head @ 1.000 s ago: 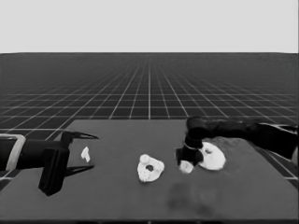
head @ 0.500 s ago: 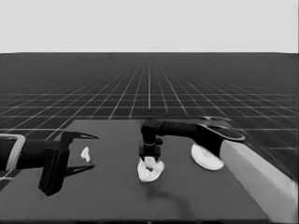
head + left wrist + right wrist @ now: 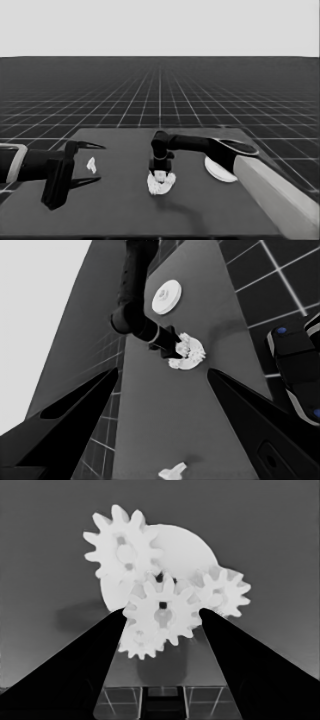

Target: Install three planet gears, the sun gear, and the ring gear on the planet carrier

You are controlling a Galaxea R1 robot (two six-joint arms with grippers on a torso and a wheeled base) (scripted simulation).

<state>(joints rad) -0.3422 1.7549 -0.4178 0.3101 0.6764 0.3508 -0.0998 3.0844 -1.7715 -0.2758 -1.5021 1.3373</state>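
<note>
Right tool (image 3: 160, 172) at frame centre pinches the sun gear (image 3: 162, 611) over the smaller round part (image 3: 187, 555), three planet gears (image 3: 122, 547) seated; lower straight so teeth mesh; left tool (image 3: 80, 162) parked spread at lower left

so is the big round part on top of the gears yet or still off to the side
Still off. The larger round part lies flat on the table apart from the gears, which sit uncovered on the smaller round part under the right gripper.

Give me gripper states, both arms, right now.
Left gripper: open, holding nothing, parked over the table's left end.
Right gripper: shut on a gear over the smaller round part.
</note>
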